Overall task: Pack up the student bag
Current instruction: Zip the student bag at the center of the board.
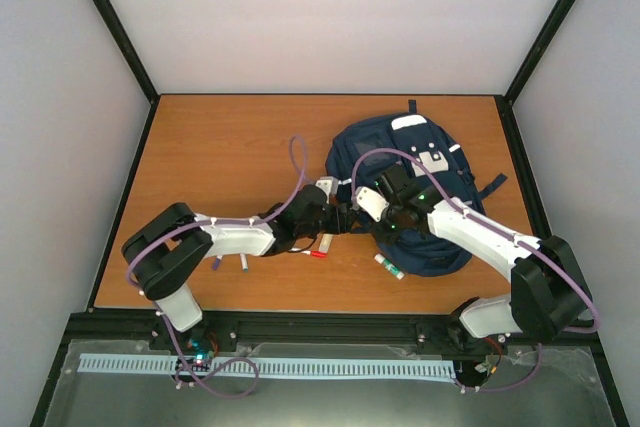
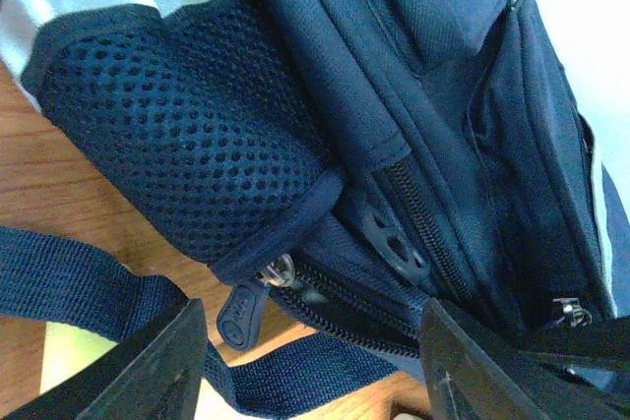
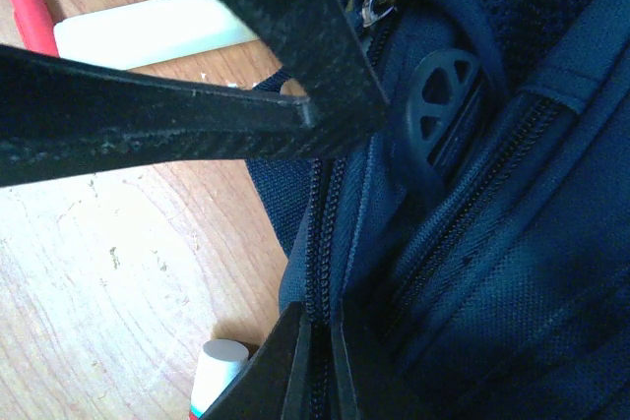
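Backpack [image 1: 370, 137] lies front-up, long axis near-to-far, top handle pointing away.

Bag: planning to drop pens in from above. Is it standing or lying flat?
Lying flat: the bag rests on the table with its white-patched front pocket facing the overhead camera.

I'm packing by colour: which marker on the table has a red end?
The marker lying left of the student bag, by its strap; the glue stick, at the bag's near edge, shows green.
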`<state>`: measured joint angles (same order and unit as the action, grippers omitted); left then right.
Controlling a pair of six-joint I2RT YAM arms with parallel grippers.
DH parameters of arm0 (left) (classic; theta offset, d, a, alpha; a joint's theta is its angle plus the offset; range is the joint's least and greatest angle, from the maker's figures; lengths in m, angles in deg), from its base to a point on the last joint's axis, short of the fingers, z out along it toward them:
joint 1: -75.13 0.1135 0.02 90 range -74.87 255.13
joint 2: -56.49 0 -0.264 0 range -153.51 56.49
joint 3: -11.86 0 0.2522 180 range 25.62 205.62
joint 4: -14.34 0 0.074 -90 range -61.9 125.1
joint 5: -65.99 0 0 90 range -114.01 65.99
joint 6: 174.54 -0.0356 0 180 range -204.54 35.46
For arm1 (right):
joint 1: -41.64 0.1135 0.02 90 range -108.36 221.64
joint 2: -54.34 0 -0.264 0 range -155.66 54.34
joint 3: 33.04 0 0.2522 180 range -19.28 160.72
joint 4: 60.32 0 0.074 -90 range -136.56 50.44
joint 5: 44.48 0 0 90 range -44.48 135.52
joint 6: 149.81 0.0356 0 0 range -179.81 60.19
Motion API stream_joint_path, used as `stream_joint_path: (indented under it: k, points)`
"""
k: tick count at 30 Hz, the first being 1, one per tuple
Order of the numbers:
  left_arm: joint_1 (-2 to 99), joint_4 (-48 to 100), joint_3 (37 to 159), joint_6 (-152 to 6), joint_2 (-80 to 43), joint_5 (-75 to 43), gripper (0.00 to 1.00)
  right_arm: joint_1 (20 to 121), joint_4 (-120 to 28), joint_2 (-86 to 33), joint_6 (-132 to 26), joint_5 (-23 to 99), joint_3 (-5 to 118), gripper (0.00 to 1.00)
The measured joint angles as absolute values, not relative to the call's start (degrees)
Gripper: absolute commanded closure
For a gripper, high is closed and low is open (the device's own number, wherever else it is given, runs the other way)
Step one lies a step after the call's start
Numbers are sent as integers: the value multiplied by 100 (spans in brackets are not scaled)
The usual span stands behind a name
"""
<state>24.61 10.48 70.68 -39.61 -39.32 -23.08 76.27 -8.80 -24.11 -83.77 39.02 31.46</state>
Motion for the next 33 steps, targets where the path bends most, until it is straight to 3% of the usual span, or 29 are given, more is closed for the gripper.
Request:
stream_joint_path:
  k: [9, 20, 33]
  points:
    - [2909, -150, 6893, -3773, -4574, -1014, 38, 7599, -878, -2381, -8377, 3882, 3146, 97]
    - [3088, -747, 7016, -3605, -5014, -7, 68, 7568, -852, -2381, -8377, 3880, 3146, 97]
    - [3099, -804, 6788, -3504, -4874, -111, 81, 7562, -848, -2381, -8377, 3817, 3146, 97]
